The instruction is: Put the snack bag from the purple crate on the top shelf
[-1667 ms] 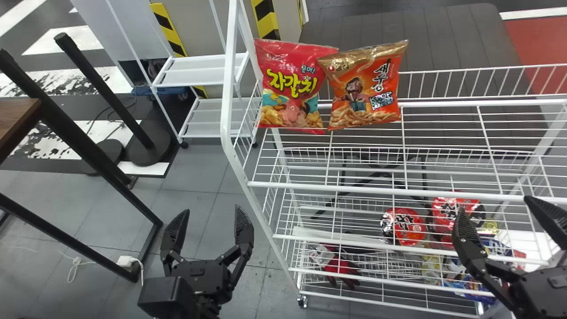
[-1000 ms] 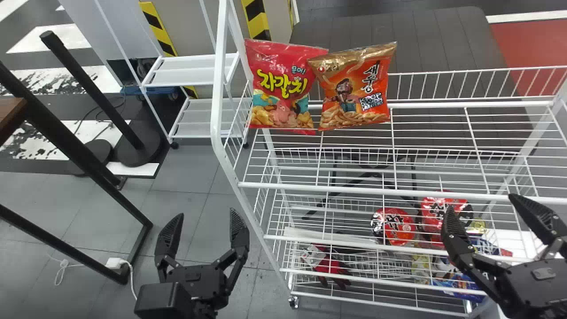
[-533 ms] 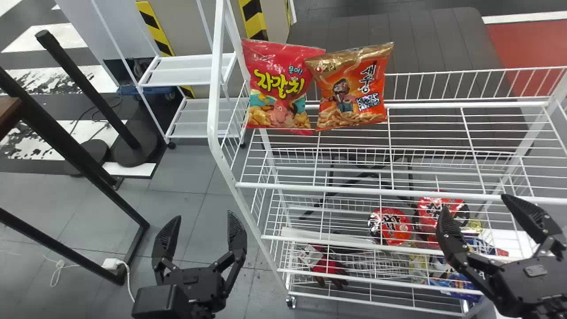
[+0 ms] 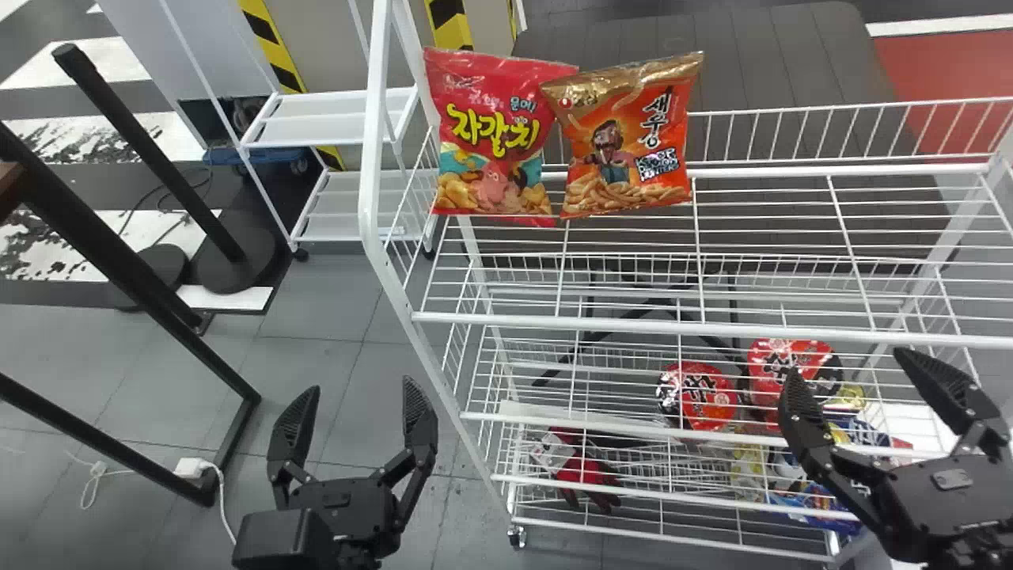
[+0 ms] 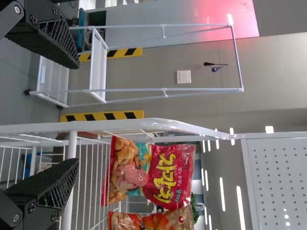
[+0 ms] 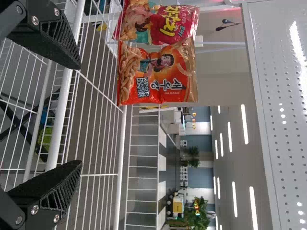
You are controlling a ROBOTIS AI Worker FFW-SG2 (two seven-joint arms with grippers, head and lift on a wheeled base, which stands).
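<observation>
Rack (image 4: 371, 158), tall, white, open wire on tubular posts: its raised edges help keep goods from sliding off.

Top shelf (image 4: 554, 322), white wire, within the rack's upper part: the destination.

Left gripper (image 4: 362, 383), black, two flat fingers, spread with nothing between them: in front of the rack, out past its left post, apart from the rails. Presumably held there to avoid snagging the wire.

Right gripper (image 4: 847, 362), black, of like make, fingers spread and empty: before the rack's front, toward its right part, well apart from the bags. Judged to be finished with handling, or waiting.

Red snack bag (image 4: 495, 134), glossy film, yellow lettering, turquoise band: upright at the rack's left rear corner, probably using side and rear wires as support.

Orange snack bag (image 4: 621, 142), glossy film, gold top: just right of the red one in that rack corner, overlapping its edge and tilted slightly. Set so, the pair seems to save width.

Task's bag: one of these two, by judgement; which, cannot be told. Placement looks complete; what remains is likely withdrawing both arms without brushing the soft packs.
</observation>
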